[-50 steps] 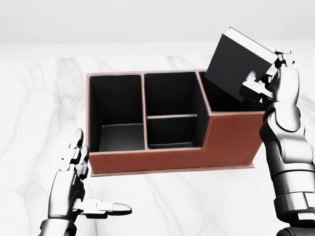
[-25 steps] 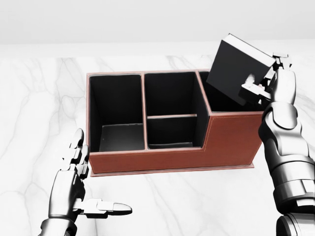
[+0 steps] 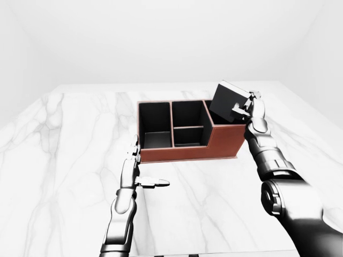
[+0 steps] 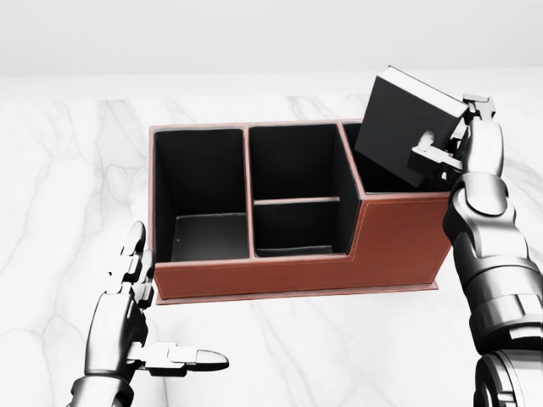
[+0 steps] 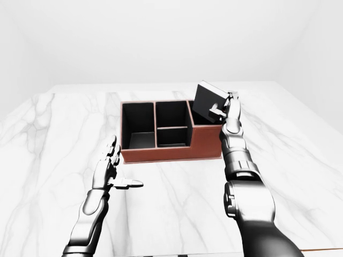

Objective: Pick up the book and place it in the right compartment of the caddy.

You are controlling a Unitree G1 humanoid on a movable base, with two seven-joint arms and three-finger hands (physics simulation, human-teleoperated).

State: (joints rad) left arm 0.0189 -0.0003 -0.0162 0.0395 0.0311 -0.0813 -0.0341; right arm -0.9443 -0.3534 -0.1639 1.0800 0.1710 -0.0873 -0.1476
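1. The right hand (image 4: 454, 140) is gripping the book (image 4: 407, 123), its fingers (image 4: 428, 153) closing across the dark cover near the book's lower right edge, presumably so that the lower corner is left free to enter first.
2. The book is being held tilted above the caddy (image 4: 297, 203), over its right compartment (image 4: 377, 174), with the lower corner reaching down to about the rim; whether it is touching a wall I cannot tell.
3. The tilt is likely meant to line the book up with that narrow slot, so the step in hand is the lowering, and the release is not yet done.
4. The left hand (image 4: 136, 326) is hovering open and empty, near the caddy's lower left corner in the head view, one finger stretched out toward the right, apart from the caddy's wall; it is perhaps waiting to steady the box.
5. The caddy's other compartments, left and middle, are showing dark and empty.
6. The caddy is resting on a white marble table (image 3: 64, 150) with grey veining.
7. Beyond the table, plain pale walls (image 3: 161, 37) are closing the room in.
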